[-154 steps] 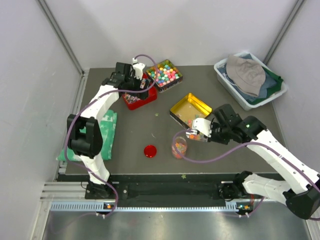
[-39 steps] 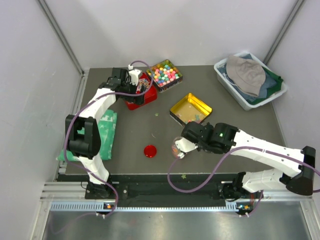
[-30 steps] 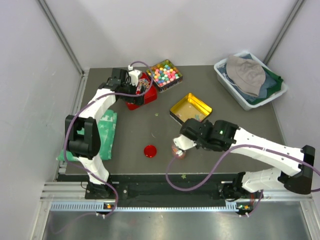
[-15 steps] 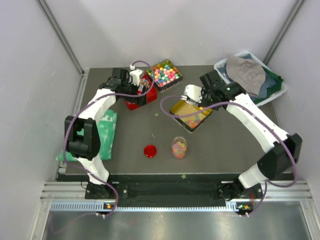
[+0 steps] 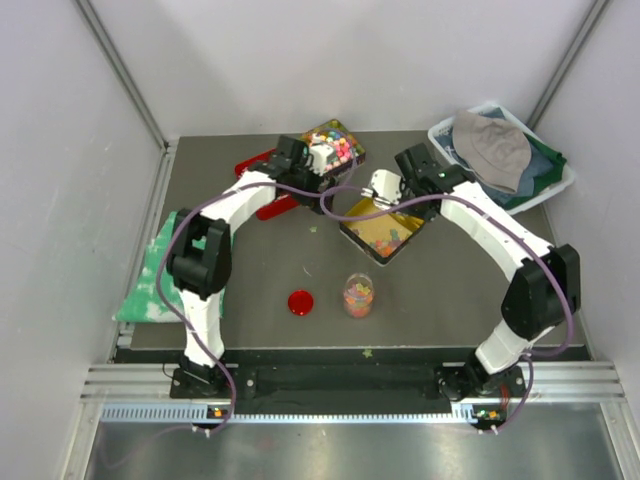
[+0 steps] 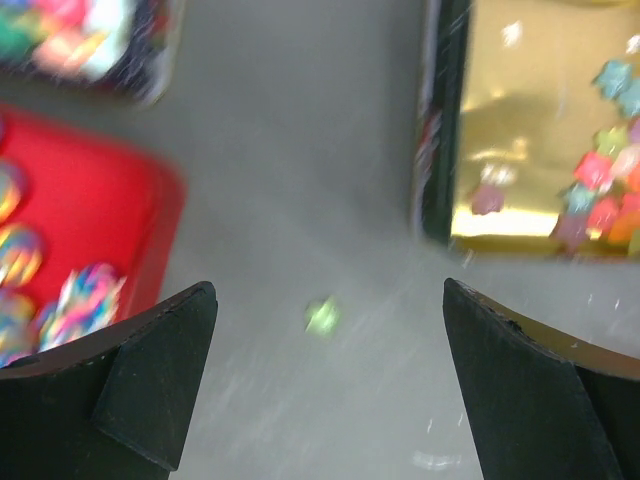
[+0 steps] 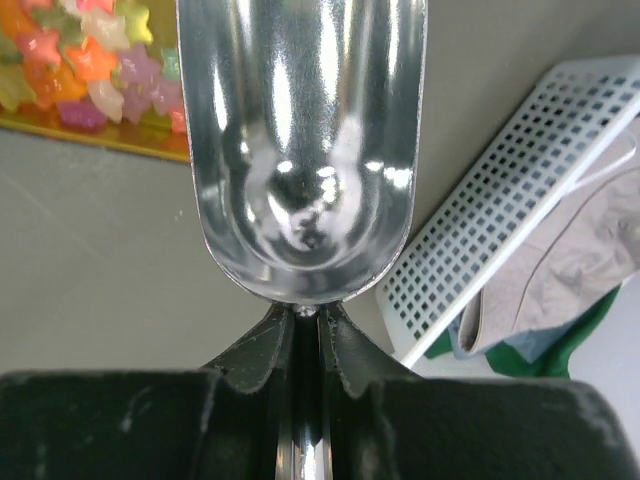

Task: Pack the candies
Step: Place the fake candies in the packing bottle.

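Observation:
The candies are tiny glossy star pieces. Many lie in the gold tin [image 5: 352, 214] [image 6: 520, 120] [image 7: 60, 128], and more fill the clear jar [image 5: 357, 294] in front of it. One loose green candy [image 6: 321, 317] [image 5: 316, 229] sits on the table. My left gripper [image 5: 322, 188] [image 6: 325, 375] hovers open over the bare table between the red tin [image 6: 80, 215] and the gold tin, the green candy just ahead of its fingertips. My right gripper [image 5: 388, 188] [image 7: 305, 320] is shut on the handle of an empty metal scoop [image 7: 300, 140] beside the gold tin's far edge.
A tin of pastel balls [image 5: 335, 140] [image 6: 85, 40] stands at the back. The red tin [image 5: 268, 203] holds striped wrapped sweets. A red lid [image 5: 300, 302] lies left of the jar. A white basket of clothes [image 5: 500, 155] [image 7: 500, 260] is back right, a green cloth [image 5: 160, 270] at left.
My left arm has swung right, from over the red tin to the gap beside the gold tin. My right arm left the jar and carried the scoop back to the gold tin.

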Available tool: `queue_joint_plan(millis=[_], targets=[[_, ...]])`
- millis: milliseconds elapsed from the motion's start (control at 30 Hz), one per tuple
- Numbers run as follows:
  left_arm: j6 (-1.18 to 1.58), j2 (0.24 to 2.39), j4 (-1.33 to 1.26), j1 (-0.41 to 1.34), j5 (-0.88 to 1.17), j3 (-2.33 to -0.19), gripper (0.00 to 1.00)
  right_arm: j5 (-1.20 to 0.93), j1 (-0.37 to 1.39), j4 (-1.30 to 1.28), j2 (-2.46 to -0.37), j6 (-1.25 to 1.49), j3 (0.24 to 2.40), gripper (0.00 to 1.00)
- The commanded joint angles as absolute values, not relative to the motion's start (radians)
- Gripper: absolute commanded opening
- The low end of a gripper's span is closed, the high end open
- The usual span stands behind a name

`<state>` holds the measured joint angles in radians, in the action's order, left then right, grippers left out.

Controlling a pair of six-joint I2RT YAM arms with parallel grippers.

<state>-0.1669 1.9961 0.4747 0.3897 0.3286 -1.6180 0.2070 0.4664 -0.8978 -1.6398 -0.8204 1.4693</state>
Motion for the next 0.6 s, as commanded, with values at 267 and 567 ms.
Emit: queue_joint_plan(millis=[267,567], targets=[[-0.155,2.210,0.445,0.477,0.284,-1.890,0.99,0.241,0.459,-0.856,-1.407,-0.793,1.293,0.00],[-0.169,2.281,0.451,0.503,0.298,-1.954,0.99,0.212,0.459,-0.897,-1.226,-0.752,1.226,0.00]])
